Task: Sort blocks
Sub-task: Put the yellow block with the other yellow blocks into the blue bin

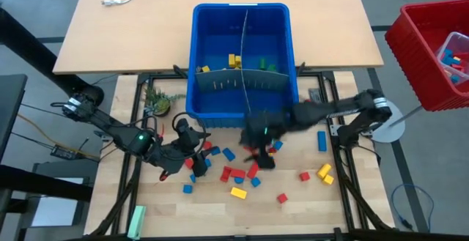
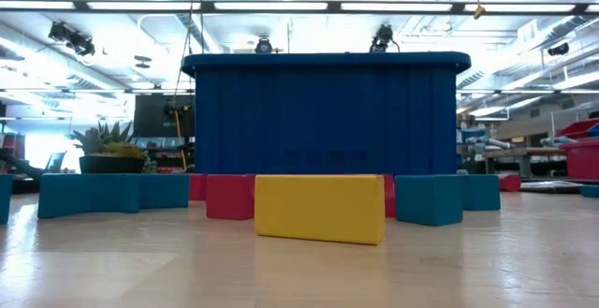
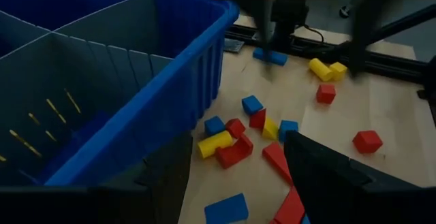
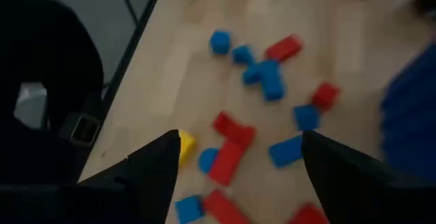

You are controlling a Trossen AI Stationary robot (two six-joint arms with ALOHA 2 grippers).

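Seen from above, we find the blue bin (image 1: pixel 242 61) standing at the far middle of the wooden table (image 1: pixel 300 204), its inside split by grey dividers (image 1: pixel 242 80); a few yellow and green bricks (image 1: pixel 234 61) lie in its compartments. Most of the blocks (image 1: pixel 238 175), in red, blue and yellow, lie scattered on the table just in front of the bin.

The left gripper (image 1: pixel 192 153) reaches in from the table's left side and hangs near the left edge of the scatter, close to the bin's front left corner. In its wrist view we see its fingers (image 3: pixel 334 176) spread apart with nothing between them, and blocks (image 3: pixel 235 142) lying beyond. The right gripper (image 1: pixel 262 153) comes from the right and sits over the middle of the scatter. Its wrist view shows its fingers (image 4: pixel 153 166) wide apart and empty, above red and blue blocks (image 4: pixel 228 152).

At table level we see a yellow block (image 2: pixel 319 208) nearest, with red and blue ones behind it, before the bin's wall (image 2: pixel 328 111). A small potted plant (image 1: pixel 156 102) stands left of the bin, and a red crate (image 1: pixel 432 50) is off the table to the right.
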